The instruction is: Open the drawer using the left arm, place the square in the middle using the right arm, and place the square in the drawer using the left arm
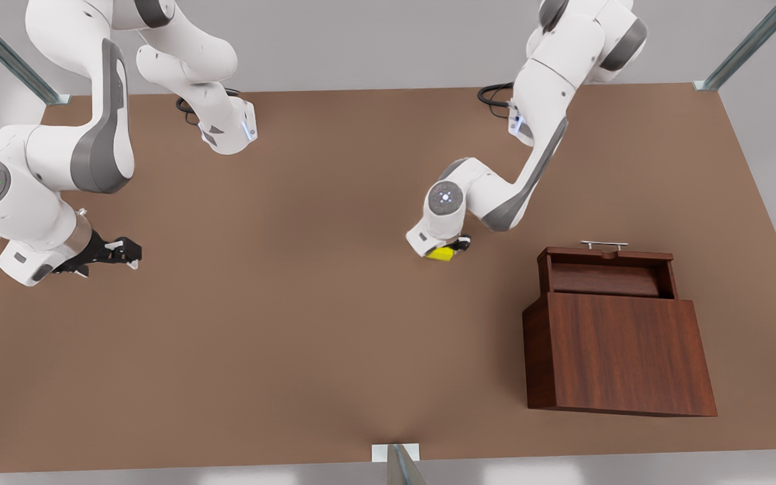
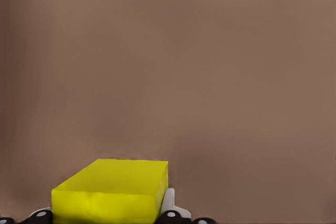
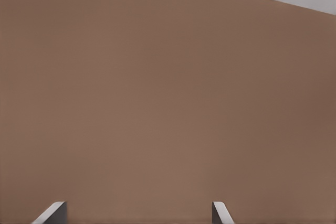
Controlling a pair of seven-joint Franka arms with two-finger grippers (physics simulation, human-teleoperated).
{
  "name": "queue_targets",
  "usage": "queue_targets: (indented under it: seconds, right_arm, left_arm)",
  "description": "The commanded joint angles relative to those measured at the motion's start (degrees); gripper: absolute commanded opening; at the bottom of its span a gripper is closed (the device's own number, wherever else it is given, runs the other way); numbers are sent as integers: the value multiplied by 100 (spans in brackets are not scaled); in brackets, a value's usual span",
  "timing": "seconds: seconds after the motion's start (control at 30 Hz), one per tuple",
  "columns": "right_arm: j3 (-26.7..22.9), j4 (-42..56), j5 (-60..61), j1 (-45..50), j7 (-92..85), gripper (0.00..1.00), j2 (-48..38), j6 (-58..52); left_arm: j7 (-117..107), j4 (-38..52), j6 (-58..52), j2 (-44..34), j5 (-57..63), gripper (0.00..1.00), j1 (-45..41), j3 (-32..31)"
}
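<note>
The left pincer (image 1: pixel 454 248) sits near the centre of the front view, low over the brown desk (image 1: pixel 294 323), and it is clamped on the square (image 1: pixel 441 253), a bright yellow block that shows just under the white wrist. In the left wrist view the square (image 2: pixel 111 191) fills the lower left of the frame, with the black fingers (image 2: pixel 170 215) pressed against its sides and bare desk (image 2: pixel 210 77) beyond it.

To the lower right of the front view stands the wooden box (image 1: pixel 620 353), dark reddish-brown, well apart from the square. Its drawer (image 1: pixel 607 273) is slid out toward the top of the frame, the tray open to view, with the thin silver handle (image 1: pixel 603 245) on its far edge.

The right pincer (image 1: pixel 122 252) hangs at the left edge of the front view, above the desk, holding nothing; that arm waits there, well apart from the square and the box. In the right wrist view its two fingertips (image 3: pixel 52 212) stand far apart at the lower edge of the frame, with plain desk (image 3: pixel 157 103) between and beyond them.
</note>
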Motion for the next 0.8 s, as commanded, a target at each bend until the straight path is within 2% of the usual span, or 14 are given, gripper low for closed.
queue_targets:
  seconds: [0.0, 0.07, 0.13, 0.2, 0.27, 0.33, 0.43, 0.63, 0.67, 0.7, 0.77]
  right_arm:
    - [0, 0, 0, 0, 0, 100, 0, 0]
    - [0, 0, 0, 0, 0, 100, 0, 0]
    - [0, 0, 0, 0, 0, 100, 0, 9]
    - [0, 0, 0, 0, 0, 100, 0, 9]
    - [0, 0, 0, 0, 0, 100, 0, 9]
    - [0, 0, 0, 0, 0, 100, 0, 9]
    - [0, 0, 0, 0, 0, 100, 8, 9]
    - [0, 0, 0, 0, 0, 100, 8, 9]
    - [0, 0, 0, 0, 0, 100, 8, 9]
    - [0, 0, 0, 0, 0, 100, 8, 9]
    - [0, 0, 0, 0, 0, 100, 8, 9]
  left_arm:
    - [-158, 0, -51, -97, -557, 65, 65, 63]
    - [-249, 9, -982, -1301, -892, 65, 882, 477]
    - [-12, -9, -1018, -1566, -875, 65, 1279, 776]
    - [989, -202, -1097, -1523, -813, 66, 1375, 996]
    - [2713, -650, -1001, -1505, -542, 68, 1744, 996]
    - [3381, -650, -764, -1382, -514, 68, 2210, 996]
    - [3390, -571, -526, -1276, -479, 68, 2746, 996]
    - [3390, -457, -122, -863, -330, 72, 3019, 1005]
    - [3399, -466, -113, -819, -330, 91, 3019, 1005]
    - [3399, -466, -122, -793, -330, 99, 3019, 1005]
    - [3425, -466, -122, -775, -321, 99, 3019, 1005]
